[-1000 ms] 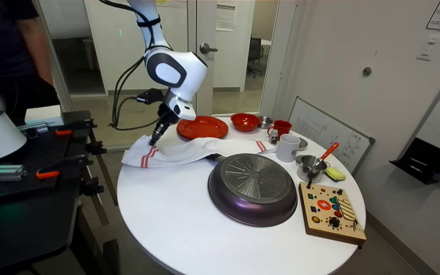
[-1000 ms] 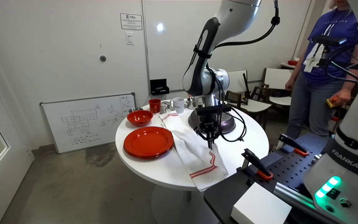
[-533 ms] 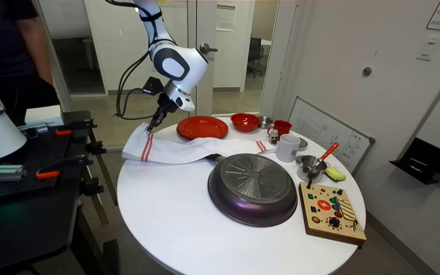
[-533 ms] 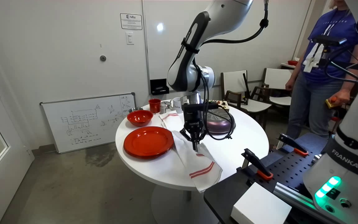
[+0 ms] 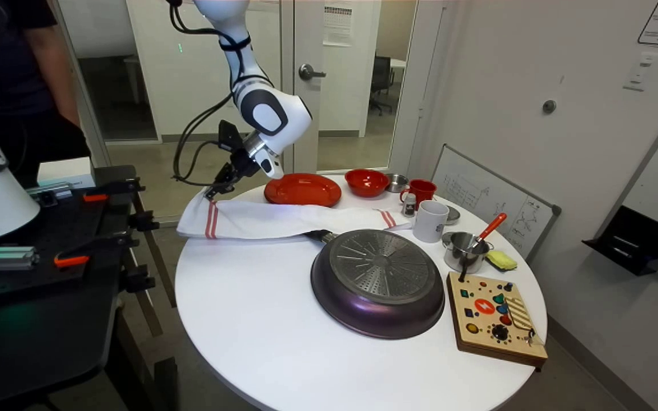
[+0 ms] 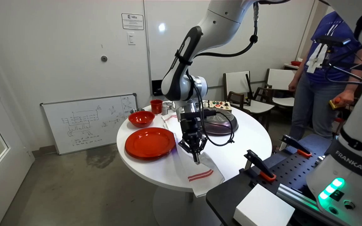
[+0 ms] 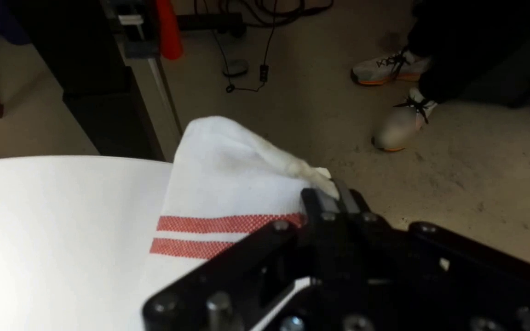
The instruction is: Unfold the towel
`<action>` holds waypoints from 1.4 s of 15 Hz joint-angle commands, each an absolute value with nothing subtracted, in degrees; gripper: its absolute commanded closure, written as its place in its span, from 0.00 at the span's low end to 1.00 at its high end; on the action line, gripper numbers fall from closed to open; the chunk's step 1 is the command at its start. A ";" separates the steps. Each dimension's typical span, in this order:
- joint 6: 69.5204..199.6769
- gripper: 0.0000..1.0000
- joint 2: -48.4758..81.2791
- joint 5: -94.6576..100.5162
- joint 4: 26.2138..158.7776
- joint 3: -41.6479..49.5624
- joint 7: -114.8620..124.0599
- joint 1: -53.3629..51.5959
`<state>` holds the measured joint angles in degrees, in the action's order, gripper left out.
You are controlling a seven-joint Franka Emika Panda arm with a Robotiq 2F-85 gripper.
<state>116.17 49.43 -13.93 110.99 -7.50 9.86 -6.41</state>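
The white towel (image 5: pixel 272 221) with red stripes lies stretched in a long, narrow strip across the far side of the round table. Its near end rises to my gripper (image 5: pixel 210 195) in an exterior view. In the wrist view the gripper (image 7: pixel 337 195) is shut on an edge of the towel (image 7: pixel 237 193), pinched between the fingertips. In an exterior view the gripper (image 6: pixel 196 160) points down over the striped end of the towel (image 6: pixel 204 185), which reaches past the table's rim. The arm hides part of the towel's middle there.
An upside-down dark pan (image 5: pixel 386 274) stands beside the towel, its handle touching or very near the cloth. Red plates (image 6: pixel 150 143) lie close on the opposite side. A white mug (image 5: pixel 430 221) stands by the far end. A black bench (image 6: pixel 291 169) adjoins the table.
My gripper has moved towards the table's edge with the towel's end. The creased striped part now lies straighter and smoother. The far end, pan and plates have not moved.
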 commanded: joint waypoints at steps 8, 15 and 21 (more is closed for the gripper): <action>110.42 0.46 56.30 -11.22 100.20 -12.07 -3.53 -8.03; 116.21 0.00 53.38 -9.98 101.57 -9.02 -1.53 -8.93; 121.66 0.00 45.92 -6.33 103.30 -1.63 7.58 -9.09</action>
<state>119.54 50.80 -9.16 100.64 -4.86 2.47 -8.10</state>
